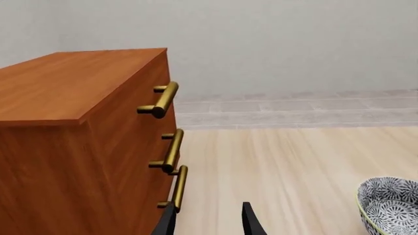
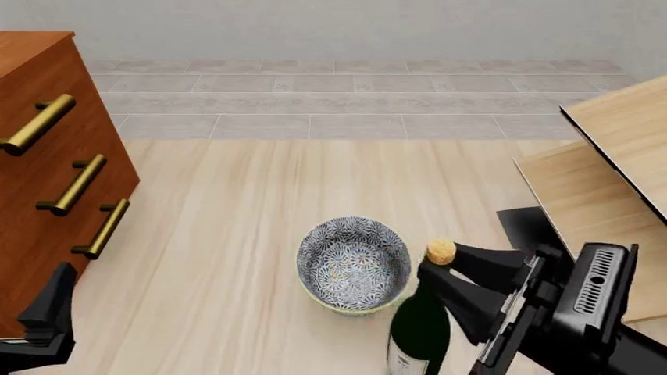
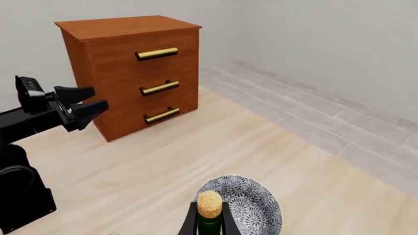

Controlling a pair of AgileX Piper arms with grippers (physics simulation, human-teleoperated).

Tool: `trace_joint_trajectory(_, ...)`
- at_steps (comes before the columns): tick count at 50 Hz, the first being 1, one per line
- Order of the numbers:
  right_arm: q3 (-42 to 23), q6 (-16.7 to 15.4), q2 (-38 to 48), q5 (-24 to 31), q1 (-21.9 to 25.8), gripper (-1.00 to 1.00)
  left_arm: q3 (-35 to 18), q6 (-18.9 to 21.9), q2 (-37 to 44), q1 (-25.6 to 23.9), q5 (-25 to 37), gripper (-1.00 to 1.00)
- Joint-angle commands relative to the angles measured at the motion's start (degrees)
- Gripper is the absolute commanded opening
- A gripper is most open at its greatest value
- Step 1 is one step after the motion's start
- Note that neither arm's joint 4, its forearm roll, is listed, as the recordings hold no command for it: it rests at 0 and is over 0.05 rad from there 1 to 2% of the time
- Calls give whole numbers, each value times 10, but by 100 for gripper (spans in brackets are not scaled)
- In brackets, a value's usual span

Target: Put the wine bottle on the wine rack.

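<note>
1. Right gripper (image 2: 451,275), lower right of the front view: fingers either side of the wine bottle (image 2: 420,328) neck, just under the cork (image 2: 441,251). Right wrist view shows both fingers hugging the neck w/ no gap, so clamped on it.
2. Bottle sits bottom centre-right of the front view, upright or near it; base runs off the frame edge, so can't tell if it's lifted or on the floor-like wood surface.
3. Patterned bowl (image 2: 354,265) just left of the bottle, v. close, maybe touching at the rim; can't say which.
4. Wine rack (image 2: 610,168), pale slanted panels, right edge of the front view, upper right of the bottle. Bottle not on it yet.
5. Left gripper (image 1: 207,220): fingers apart, holding nothing, low left in the front view beside the cabinet (image 2: 42,180) w/ brass handles.
6. Risks, as I judge:
   - Grip is on the slim neck only; heavy body below could swing or slip thru the fingers on the lift.
   - Sideways move toward the rack could knock the bowl if the bottle drags low.
   - Rack panels slant; poor angle = bottle slides off or hits a panel edge.
</note>
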Motion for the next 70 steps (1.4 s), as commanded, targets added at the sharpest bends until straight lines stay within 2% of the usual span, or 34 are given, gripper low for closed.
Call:
trace_joint_trajectory(1, -3, 1, -52, 59, -51, -100, 0, -4, -1, -2, -3, 100)
trace_joint_trajectory(6, -10, 6, -92, 96, -99, -100, 0, -5, 3, -2, -10, 100)
trace_joint_trajectory(8, -14, 7, -96, 103, -98, -100, 0, -5, 3, -3, -10, 100)
trace_joint_trajectory(14, -22, -14, -102, 135, -138, -100, 0, -6, -1, -3, -8, 100)
trace_joint_trajectory(17, -24, -15, -99, 140, -156, -100, 0, -7, -1, -1, -7, 100)
trace_joint_trajectory(19, -28, -11, -97, 147, -184, -100, 0, -8, -1, -2, -7, 100)
trace_joint_trajectory(22, -35, -17, -99, 151, -178, -100, 0, -8, -4, -2, -4, 100)
trace_joint_trajectory(31, -46, -25, -81, 146, -226, -100, 0, -8, -11, 1, 6, 100)
trace_joint_trajectory(45, -71, -31, -52, 138, -253, -100, 0, -9, -10, 3, 6, 100)
trace_joint_trajectory(50, -78, -25, -49, 141, -265, -100, 0, -11, -2, 3, -2, 100)
trace_joint_trajectory(52, -81, -10, -45, 141, -280, -100, 0, -11, 5, 3, -9, 100)
trace_joint_trajectory(61, -97, -21, -32, 147, -292, -100, 0, -9, 8, 4, -16, 100)
trace_joint_trajectory(64, -97, -12, -32, 141, -294, -100, 0, -11, 7, 8, -17, 100)
trace_joint_trajectory(70, -108, -13, -24, 141, -313, -100, 0, -11, 10, 8, -21, 100)
